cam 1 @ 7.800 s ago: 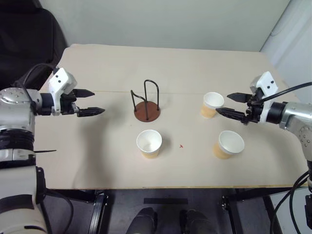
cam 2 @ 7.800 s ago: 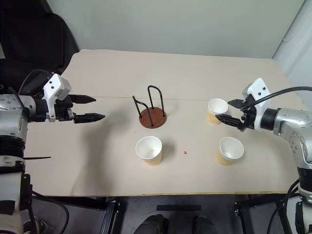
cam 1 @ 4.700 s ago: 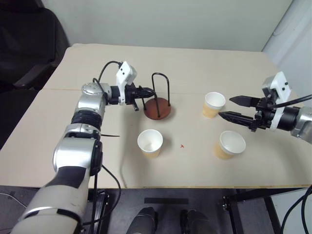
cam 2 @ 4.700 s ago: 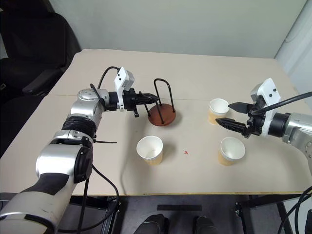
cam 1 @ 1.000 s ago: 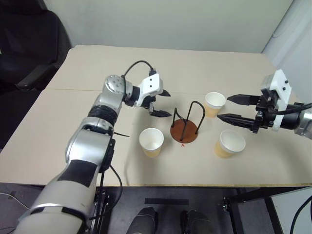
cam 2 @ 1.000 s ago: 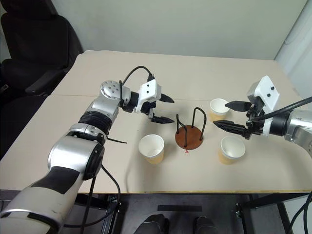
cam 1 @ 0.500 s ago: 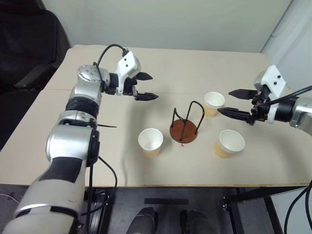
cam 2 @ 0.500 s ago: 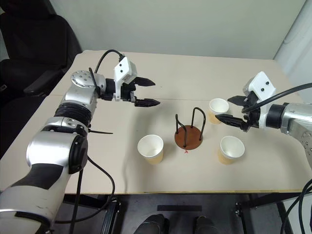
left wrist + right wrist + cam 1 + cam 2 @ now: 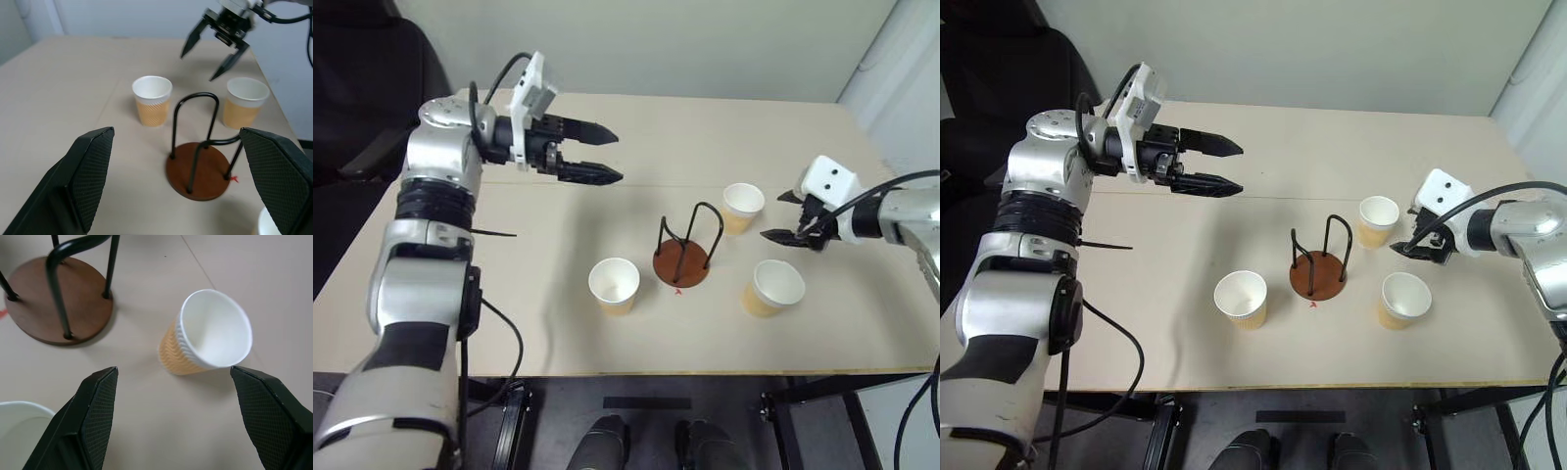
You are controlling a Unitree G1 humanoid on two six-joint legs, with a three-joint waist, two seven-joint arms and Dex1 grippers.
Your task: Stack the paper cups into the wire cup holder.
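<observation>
Holder (image 9: 683, 262) stands empty mid-table, three cups (image 9: 614, 285) around it, all upright and empty: one left, one behind-right (image 9: 741, 209), one right (image 9: 775, 287). Left gripper (image 9: 605, 156) spread wide, holding nothing; right gripper (image 9: 786, 217) spread beside the rear cup.

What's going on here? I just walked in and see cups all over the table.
A two-armed robot is set to stack paper cups into the wire cup holder, which stands empty mid-table. All three cups sit upright and apart: the far cup, the right cup and the left cup. The right claw is open just beside the far cup, not touching it. The left claw hangs open above the table, well away from the cups.
</observation>
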